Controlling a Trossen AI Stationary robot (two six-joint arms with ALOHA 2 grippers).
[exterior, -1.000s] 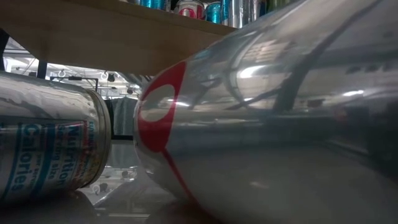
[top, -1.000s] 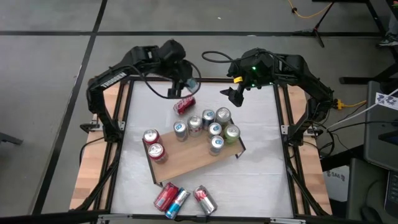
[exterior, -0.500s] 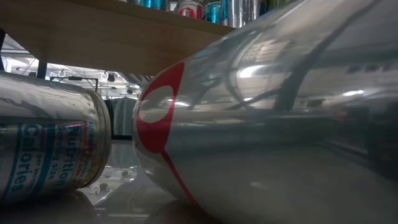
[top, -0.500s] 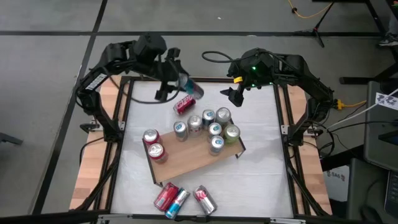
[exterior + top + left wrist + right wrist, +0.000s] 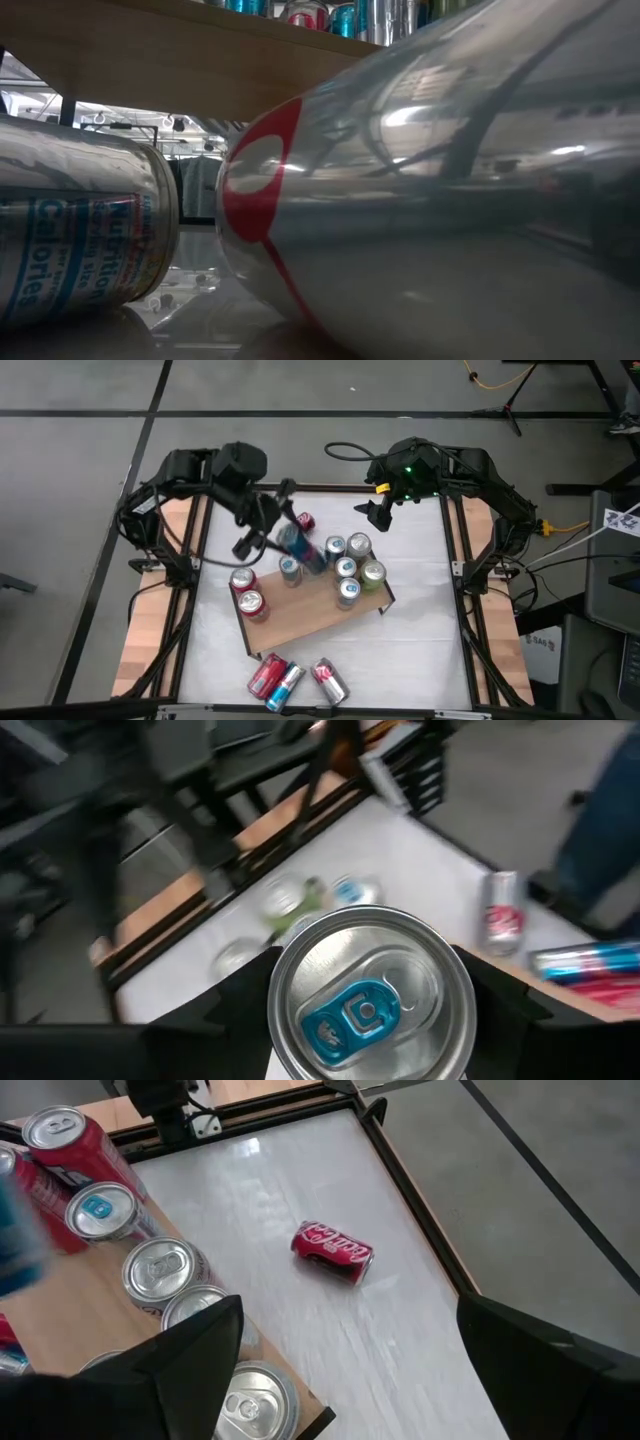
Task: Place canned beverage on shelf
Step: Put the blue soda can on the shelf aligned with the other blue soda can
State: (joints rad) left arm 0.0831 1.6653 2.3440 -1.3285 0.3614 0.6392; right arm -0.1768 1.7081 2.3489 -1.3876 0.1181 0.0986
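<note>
My left gripper (image 5: 283,538) is shut on a blue can (image 5: 300,549), which it carries tilted above the far edge of the wooden shelf (image 5: 305,612). In the left wrist view the can's silver top with its blue tab (image 5: 368,1010) faces the camera. Several cans (image 5: 345,567) stand upright on the shelf. A red can (image 5: 332,1252) lies on its side on the white tabletop beyond the shelf. My right gripper (image 5: 372,512) hangs open above the table's far right part, holding nothing. My left gripper pinches the blue can's side wall (image 5: 283,1020) between its two fingers (image 5: 225,1015), one on each side just below the top rim. The fingers slant down from the table's far left. The can hangs tilted, lifted clear of table and shelf.
Two red cans (image 5: 245,592) stand at the shelf's left end, with bare board between them and the other group. Three cans (image 5: 290,680) lie near the table's front edge; two of them (image 5: 430,200) fill the low view under the shelf board (image 5: 200,60).
My left gripper has swung from the table's far edge toward the near edge and the shelf, rising and turning as it went. It has kept its hold on the blue can, which now hangs tilted over the shelf's far edge. The red can stays on the table.
</note>
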